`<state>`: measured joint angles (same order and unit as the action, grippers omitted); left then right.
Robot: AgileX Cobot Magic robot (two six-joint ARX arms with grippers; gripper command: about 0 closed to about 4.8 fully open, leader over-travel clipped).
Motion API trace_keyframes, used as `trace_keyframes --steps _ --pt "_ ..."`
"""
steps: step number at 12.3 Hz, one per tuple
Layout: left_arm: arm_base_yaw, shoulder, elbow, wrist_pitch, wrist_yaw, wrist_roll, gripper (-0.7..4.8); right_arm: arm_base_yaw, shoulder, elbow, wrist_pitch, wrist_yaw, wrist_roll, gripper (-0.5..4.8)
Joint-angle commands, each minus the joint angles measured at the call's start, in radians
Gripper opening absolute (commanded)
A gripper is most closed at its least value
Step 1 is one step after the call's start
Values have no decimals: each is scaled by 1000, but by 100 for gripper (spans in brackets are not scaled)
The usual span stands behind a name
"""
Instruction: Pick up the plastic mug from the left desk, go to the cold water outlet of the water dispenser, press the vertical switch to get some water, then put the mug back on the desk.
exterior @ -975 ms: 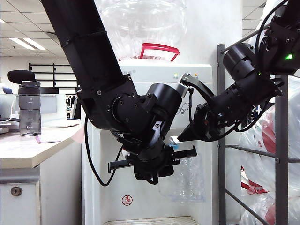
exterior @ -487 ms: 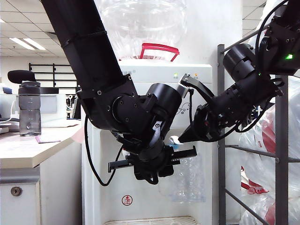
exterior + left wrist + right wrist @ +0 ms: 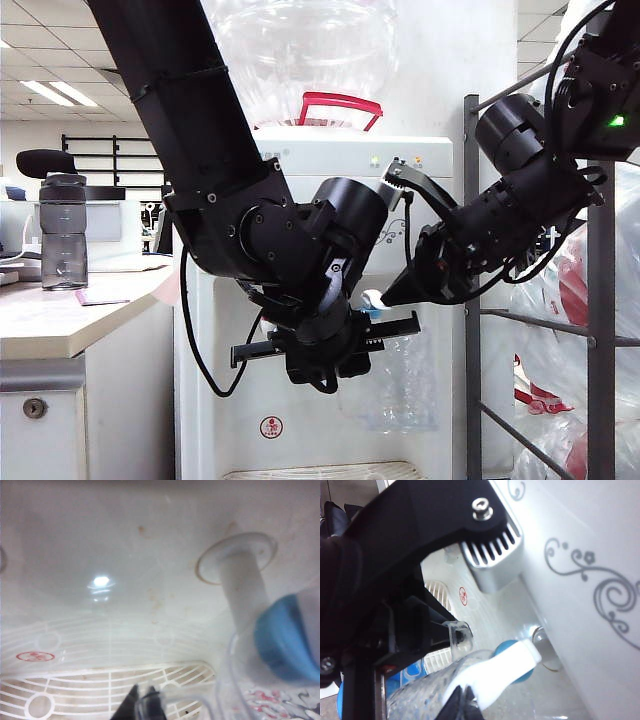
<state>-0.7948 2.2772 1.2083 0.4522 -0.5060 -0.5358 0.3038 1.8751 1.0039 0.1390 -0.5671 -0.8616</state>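
Note:
The plastic mug (image 3: 397, 385) hangs under the cold water outlet (image 3: 376, 311) of the water dispenser (image 3: 330, 160). My left gripper (image 3: 322, 362) is shut on the mug's clear handle (image 3: 172, 696), its tips (image 3: 143, 703) pinched together over the drip grille. The blue-banded tap (image 3: 284, 639) sits just above the mug's rim (image 3: 226, 680). My right gripper (image 3: 463, 703) is shut, and its tips rest against the vertical switch (image 3: 497, 672), a white lever on the blue-banded outlet (image 3: 504, 648). The dimpled mug wall (image 3: 422, 696) shows below that lever. In the exterior view the right gripper (image 3: 386, 296) meets the lever (image 3: 371, 297).
The left desk (image 3: 70, 320) holds a tall clear bottle with a black lid (image 3: 63, 230). A metal rack (image 3: 590, 330) with water jugs stands right of the dispenser. A white drip grille (image 3: 75, 690) lies below the mug. A red-handled jug (image 3: 340, 105) tops the dispenser.

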Motion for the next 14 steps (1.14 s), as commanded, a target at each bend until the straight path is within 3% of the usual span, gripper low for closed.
trace_keyframes --steps 1,14 --pt "-10 -9 3 28 38 4 -7 1 3 -2 -39 27 -3 -5" --pt "-10 -9 3 28 39 3 -7 2 3 -2 -56 58 -33 -5"
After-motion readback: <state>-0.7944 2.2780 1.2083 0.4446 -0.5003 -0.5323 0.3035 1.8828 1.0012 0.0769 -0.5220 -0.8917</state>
